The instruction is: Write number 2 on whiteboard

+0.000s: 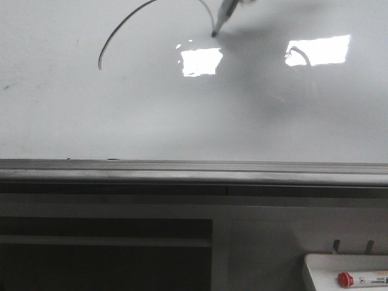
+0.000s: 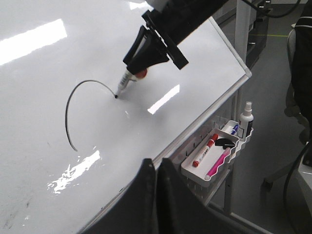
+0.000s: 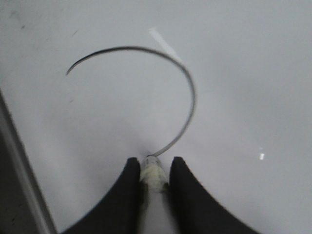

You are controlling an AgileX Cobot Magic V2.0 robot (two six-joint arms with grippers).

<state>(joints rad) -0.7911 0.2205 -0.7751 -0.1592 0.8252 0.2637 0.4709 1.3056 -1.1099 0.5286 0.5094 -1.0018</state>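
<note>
Nearest my front camera, at 5 o'clock, I read a small white tray [image 1: 315, 267] holding a red-capped marker [image 1: 362, 279]. Above it runs the grey metal ledge [image 1: 182, 173] along the lower edge of the whiteboard [image 1: 151, 115].

1. Right gripper [image 3: 155, 168]: I see both black fingers [image 3: 127, 185] clamped on the black marker [image 3: 153, 171], one on each side of its barrel. In the left wrist view the same gripper [image 2: 146, 53] carries the marker [image 2: 124, 83] tilted, tip in contact with the board [image 2: 44, 112].

2. Number 2 [image 1: 121, 33]: only the curved top arc is drawn. In the front view I read its open end at 10 o'clock on the board, the arc leaving the frame at 12 o'clock and returning to the marker tip [image 1: 214, 34], just beside a bright rectangular reflection [image 1: 201, 62]. The right wrist view shows the arc [image 3: 187, 92] ending at the marker tip.

3. Left gripper [image 2: 155, 170]: the two dark fingers [image 2: 141, 195] stand close together with only a narrow gap, nothing between them. It sits off the board edge, well apart from the arc [image 2: 68, 122].

4. Side tray [image 2: 214, 156], seen from the left wrist: hung at the board's edge, it holds a red marker [image 2: 204, 150], a pink marker [image 2: 218, 165], a blue item [image 2: 235, 129] and a spray bottle [image 2: 246, 117]
</note>
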